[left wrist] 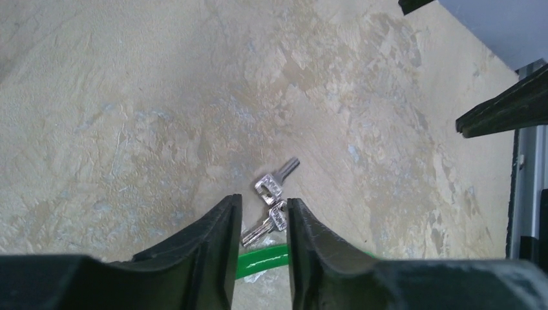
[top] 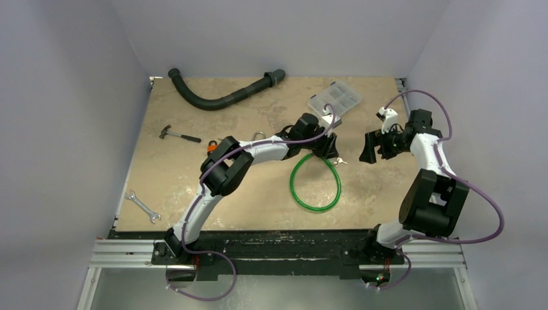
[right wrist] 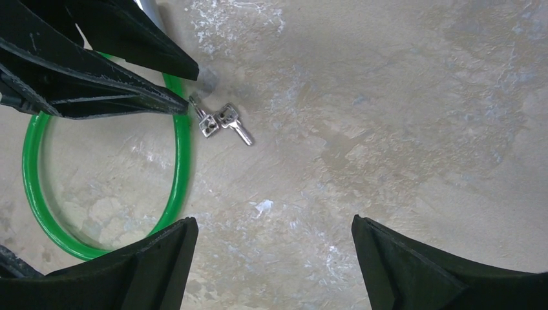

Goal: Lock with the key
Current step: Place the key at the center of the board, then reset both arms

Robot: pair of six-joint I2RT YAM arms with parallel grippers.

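Two small silver keys [left wrist: 274, 194] joined at their heads lie flat on the table, also seen in the right wrist view as the keys [right wrist: 223, 123] and from above as the keys [top: 340, 161]. My left gripper [left wrist: 263, 203] hangs just over them, jaws a little apart, one key lying in the gap close to the right finger [left wrist: 310, 226]. My right gripper [right wrist: 274, 232] stands wide open over bare table, to the right of the keys. A small orange padlock [top: 212, 147] sits by the left arm's elbow, partly hidden.
A green ring [top: 315, 183] lies beside the keys, under the left gripper. A hammer [top: 179, 135] and a wrench [top: 143, 206] lie at the left. A black hose [top: 220, 97] and a clear compartment box [top: 335, 100] sit at the back.
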